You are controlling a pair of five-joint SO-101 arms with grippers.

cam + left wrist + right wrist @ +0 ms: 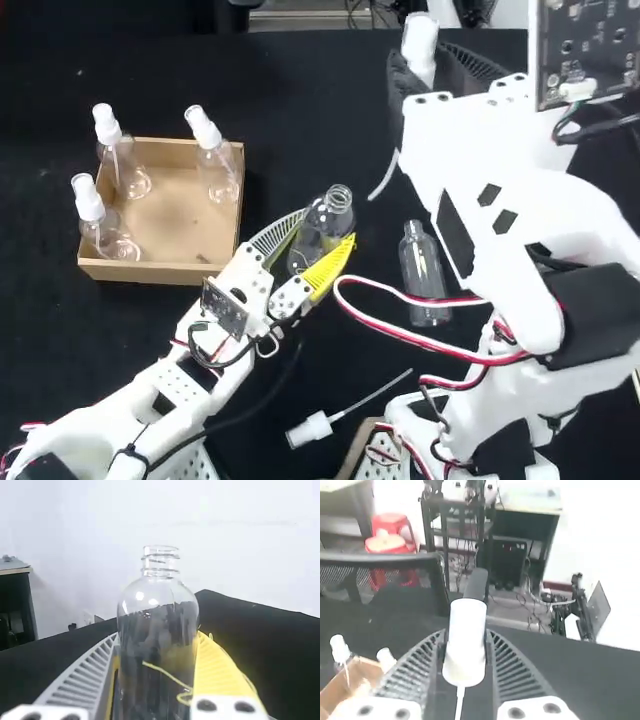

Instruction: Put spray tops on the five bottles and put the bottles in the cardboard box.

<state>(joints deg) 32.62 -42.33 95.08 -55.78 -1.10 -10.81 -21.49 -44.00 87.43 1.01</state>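
Observation:
My left gripper (325, 232) is shut on a clear bottle without a top (335, 205), held tilted just right of the cardboard box (160, 268). In the left wrist view the bottle (157, 625) stands between the grey and yellow fingers (215, 670), its threaded neck bare. My right gripper (425, 58) is at the back of the table, shut on a white spray top (420, 38) whose tube hangs down. The right wrist view shows that spray top (466, 625) between the black fingers (512, 672). Three topped bottles (115, 150) stand in the box.
A second open bottle (423, 272) lies on the black table right of the held one. A loose spray top (310, 431) with its long tube lies near the front edge. The right arm's white body takes up the right side. The box corner (340, 692) shows left of the right gripper.

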